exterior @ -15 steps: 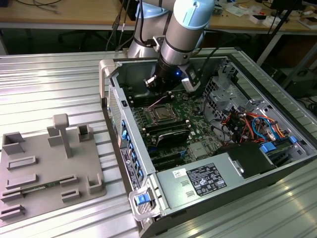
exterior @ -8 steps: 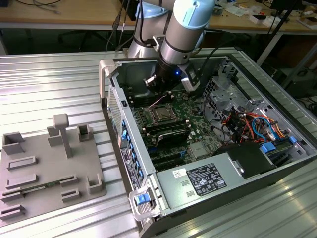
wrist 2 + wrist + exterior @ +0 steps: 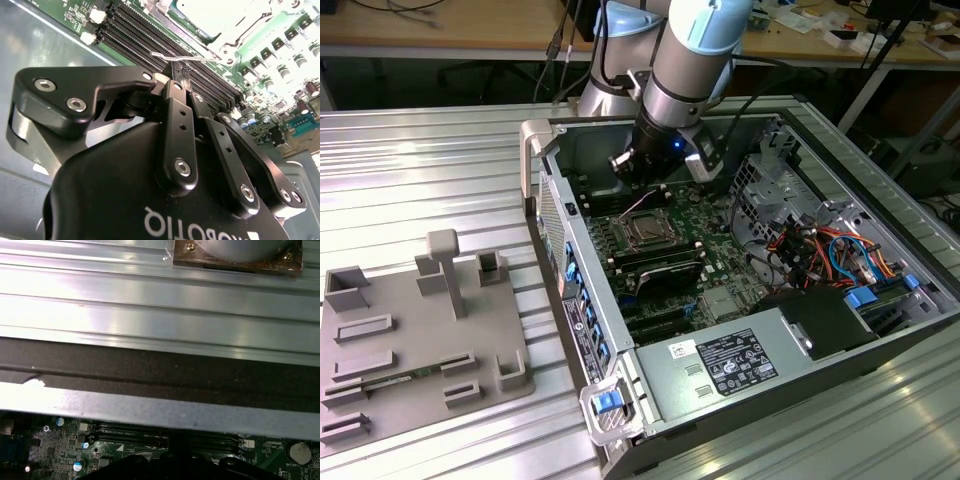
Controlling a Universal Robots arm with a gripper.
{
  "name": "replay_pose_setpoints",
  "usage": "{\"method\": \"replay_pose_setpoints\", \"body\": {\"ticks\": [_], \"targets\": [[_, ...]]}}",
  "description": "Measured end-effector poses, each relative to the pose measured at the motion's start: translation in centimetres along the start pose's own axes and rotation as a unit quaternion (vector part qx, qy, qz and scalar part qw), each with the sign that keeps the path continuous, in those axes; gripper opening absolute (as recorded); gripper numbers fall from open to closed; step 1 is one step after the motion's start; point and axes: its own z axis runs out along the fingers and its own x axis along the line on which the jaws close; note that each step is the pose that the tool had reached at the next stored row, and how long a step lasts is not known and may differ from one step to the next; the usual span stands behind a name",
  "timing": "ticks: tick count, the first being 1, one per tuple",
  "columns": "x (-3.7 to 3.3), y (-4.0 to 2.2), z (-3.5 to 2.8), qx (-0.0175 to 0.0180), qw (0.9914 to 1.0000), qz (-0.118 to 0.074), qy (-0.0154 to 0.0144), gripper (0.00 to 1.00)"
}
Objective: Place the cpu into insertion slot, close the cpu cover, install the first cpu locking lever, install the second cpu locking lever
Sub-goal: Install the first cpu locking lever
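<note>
In the exterior view the gripper (image 3: 654, 184) hangs low inside the open computer case (image 3: 880, 185) on the tabletop (image 3: 420, 170). The insertion slot (image 3: 645, 230) lies on the green motherboard (image 3: 715, 225) just beside it, at about 6 o'clock. In the second wrist view the gripper (image 3: 175, 71) has its fingers pressed together with nothing visibly held. Its tip sits at a thin wire locking lever (image 3: 200, 58), between the memory slots (image 3: 140, 42) and the silvery cpu cover (image 3: 226, 46), which lies flat.
</note>
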Motion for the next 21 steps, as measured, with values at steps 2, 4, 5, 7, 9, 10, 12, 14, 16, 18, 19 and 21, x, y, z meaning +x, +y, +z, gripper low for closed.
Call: {"method": "replay_pose_setpoints", "body": {"ticks": [2,4,5,7,9,10,12,14,16,18,19,21], "targets": [[0.00,0.03,0.01,-0.0028,1.00000,0.000,-0.0003,0.11],[0.00,0.04,-0.05,-0.0028,1.00000,0.000,-0.0002,0.11],[0.00,0.05,-0.11,-0.0028,1.00000,0.000,-0.0002,0.11],[0.01,0.09,-0.36,-0.0010,1.00000,0.000,-0.0001,0.11],[0.03,0.11,-0.42,0.0003,1.00000,0.000,0.0000,0.11],[0.04,0.11,-0.43,0.0020,1.00000,0.000,0.0001,0.11],[0.07,0.10,-0.44,0.0080,0.99997,0.000,0.0008,0.11],[0.08,0.09,-0.43,0.0157,0.99987,0.000,0.0014,0.11],[0.08,0.08,-0.44,0.0167,0.99986,0.000,0.0016,0.11],[0.10,0.06,-0.46,0.0179,0.99984,0.000,0.0017,0.11],[0.10,0.04,-0.48,0.0193,0.99981,0.000,0.0018,0.11],[0.10,-0.01,-0.51,0.0225,0.99974,0.000,0.0021,0.11]]}}
